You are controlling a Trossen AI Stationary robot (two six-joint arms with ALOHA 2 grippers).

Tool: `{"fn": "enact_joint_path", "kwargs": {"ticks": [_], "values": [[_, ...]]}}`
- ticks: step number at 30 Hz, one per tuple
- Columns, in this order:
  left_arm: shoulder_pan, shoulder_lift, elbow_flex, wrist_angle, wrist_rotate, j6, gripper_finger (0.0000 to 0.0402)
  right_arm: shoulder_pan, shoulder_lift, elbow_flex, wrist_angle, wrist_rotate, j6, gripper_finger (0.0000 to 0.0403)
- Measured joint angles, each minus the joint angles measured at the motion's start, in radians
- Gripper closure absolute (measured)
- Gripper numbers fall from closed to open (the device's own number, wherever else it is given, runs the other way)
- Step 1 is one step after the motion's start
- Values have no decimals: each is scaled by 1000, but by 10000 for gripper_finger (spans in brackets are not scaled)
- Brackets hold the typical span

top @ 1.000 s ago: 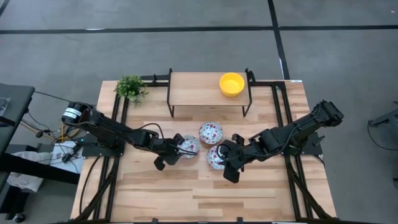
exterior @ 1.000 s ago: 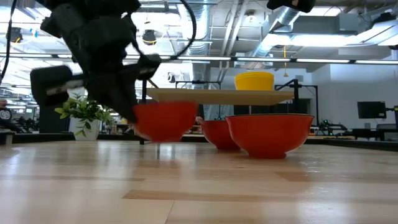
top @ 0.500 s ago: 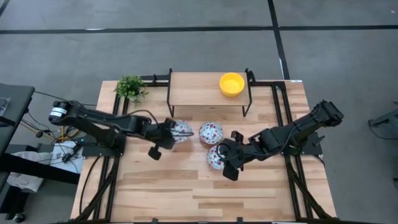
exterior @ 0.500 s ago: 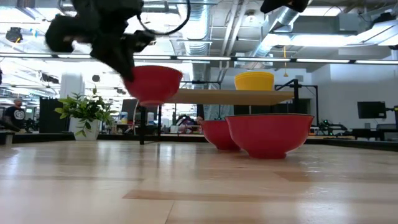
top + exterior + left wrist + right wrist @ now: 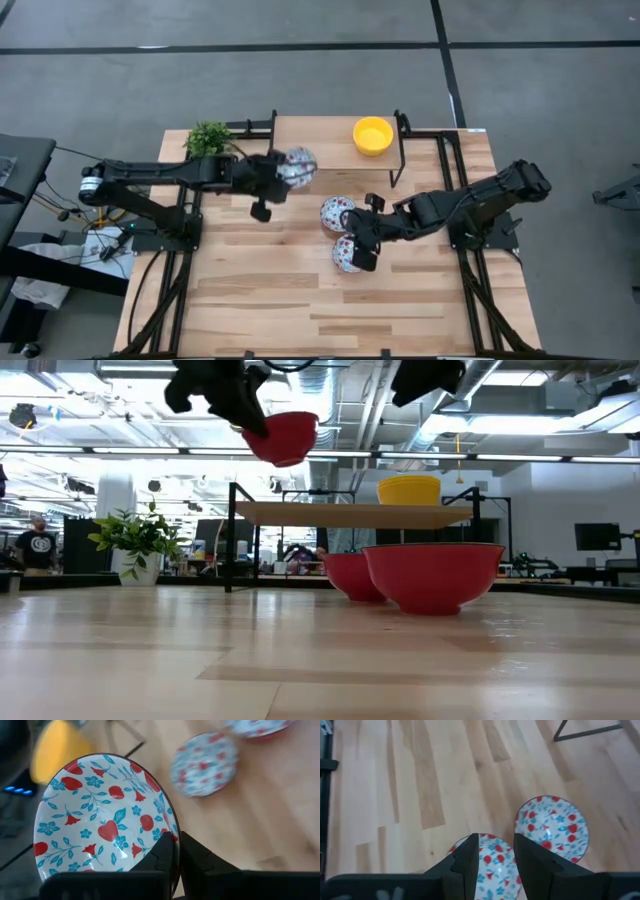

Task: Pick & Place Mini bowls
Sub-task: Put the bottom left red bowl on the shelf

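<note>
My left gripper [image 5: 281,172] is shut on a floral mini bowl [image 5: 298,164], white inside and red outside [image 5: 283,437], held high over the left end of the wooden shelf [image 5: 325,150]. Two more floral bowls [image 5: 338,212] [image 5: 346,256] rest on their bases on the table. A yellow bowl [image 5: 373,135] sits on the shelf's right part. My right gripper [image 5: 358,246] hangs open well above the nearer floral bowl [image 5: 492,865], touching nothing. My left gripper pinches the bowl's rim [image 5: 173,851] between its two fingers, one finger on the patterned inside and one on the red outside. The fingers come slanting down from the table's left. The bowl is lifted clear, tilted, higher than the shelf top [image 5: 350,512].
A small green plant [image 5: 208,140] stands at the table's far left corner, beside the shelf's black legs [image 5: 272,150]. The shelf top left of the yellow bowl is bare wood. The near half of the table [image 5: 320,320] is bare.
My left gripper has risen steeply and swung toward the far edge, carrying the floral bowl from the table surface up to the shelf's left end; the bowl now hangs clear and tilted. My right gripper has drifted a little toward the table's far edge and rolled, staying open.
</note>
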Motion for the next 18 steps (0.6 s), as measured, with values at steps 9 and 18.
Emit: {"fn": "enact_joint_path", "kwargs": {"ticks": [9, 18], "values": [[195, 22, 21, 10, 8, 160, 389, -94, 0, 0, 0, -86, -63, 290], [283, 178, 54, 44, 47, 296, 389, -148, 0, 0, 2, -136, -82, 290]]}}
